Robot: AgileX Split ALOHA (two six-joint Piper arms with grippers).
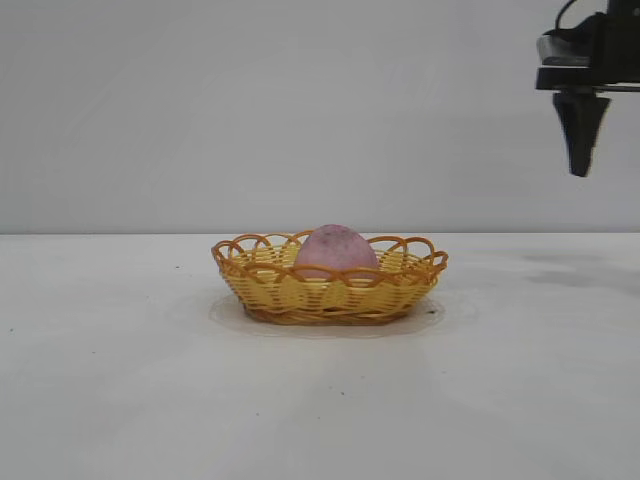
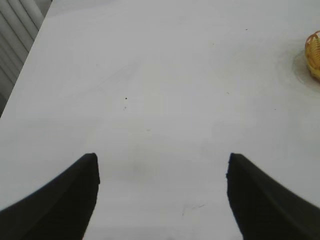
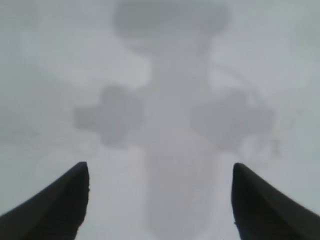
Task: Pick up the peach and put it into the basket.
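The pink-mauve peach (image 1: 336, 250) sits inside the yellow wicker basket (image 1: 290, 292) at the middle of the table. My right gripper (image 1: 581, 165) hangs high at the upper right, well away from the basket; in the right wrist view (image 3: 159, 172) it is open and empty above the bare table and its own shadow. My left gripper (image 2: 161, 165) is out of the exterior view; its wrist view shows it open and empty over bare table, with an edge of the basket (image 2: 314, 55) far off.
The white table (image 1: 120, 400) spreads around the basket. In the left wrist view the table's edge (image 2: 30, 55) runs beside grey slats.
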